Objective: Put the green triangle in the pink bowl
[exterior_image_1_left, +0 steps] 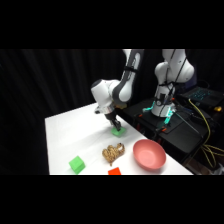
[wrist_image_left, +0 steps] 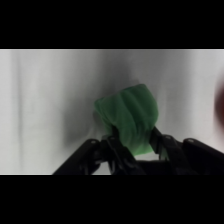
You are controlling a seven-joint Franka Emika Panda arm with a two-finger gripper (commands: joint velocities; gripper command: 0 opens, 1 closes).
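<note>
Down on the white counter (exterior_image_1_left: 65, 135), green triangle (wrist_image_left: 129, 114) sitting at the far edge, clasped between the fingers of the pincer (exterior_image_1_left: 116, 126). Nearer the front, pink bowl (exterior_image_1_left: 149, 153) to the right, well apart from the triangle, with a tan crumpled object (exterior_image_1_left: 113, 152) just beside, plus lime-green cube (exterior_image_1_left: 76, 164) and red-orange block (exterior_image_1_left: 114, 171).

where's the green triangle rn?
In the side view the green triangle lies on the table near its far right edge, directly under the gripper, behind the pink bowl. The wrist view shows it between the fingers.
</note>
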